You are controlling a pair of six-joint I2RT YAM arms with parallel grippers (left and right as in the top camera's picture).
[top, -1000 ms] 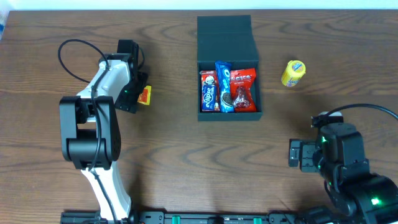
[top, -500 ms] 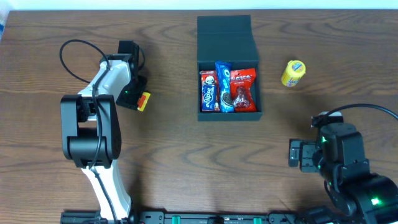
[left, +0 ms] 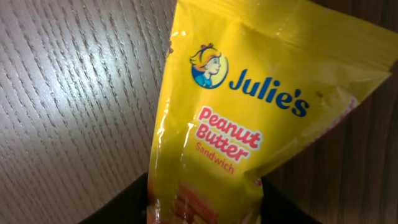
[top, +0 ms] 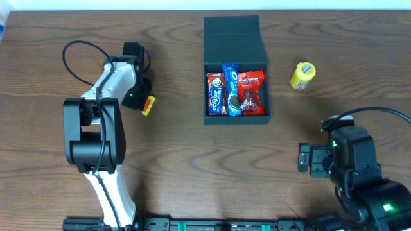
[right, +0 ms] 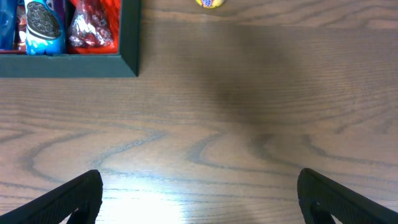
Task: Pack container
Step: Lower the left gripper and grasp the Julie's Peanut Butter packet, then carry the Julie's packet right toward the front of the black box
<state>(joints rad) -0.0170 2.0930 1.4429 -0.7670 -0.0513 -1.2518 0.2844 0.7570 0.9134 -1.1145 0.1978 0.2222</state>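
The dark teal container (top: 269,96) stands open at the table's middle back, its lid (top: 231,38) flipped away. Inside lie two blue packets (top: 223,91) and a red one (top: 252,93). My left gripper (top: 142,102) is down on the table to the container's left, shut on a yellow Julie's peanut butter sandwich packet (top: 149,104). In the left wrist view the packet (left: 242,118) takes up much of the frame, with bare tabletop to its left and dark shapes at the bottom edge. My right gripper (top: 307,159) rests at the front right, open and with nothing in it (right: 199,193).
A small yellow snack (top: 302,75) lies on the table right of the container, also at the top edge of the right wrist view (right: 208,3). The container's corner (right: 130,37) shows at that view's top left. A black cable (top: 74,58) loops by the left arm.
The left jaws have drawn in onto the yellow packet, which now looks narrower and sits slightly lower from above. The right arm has not moved.
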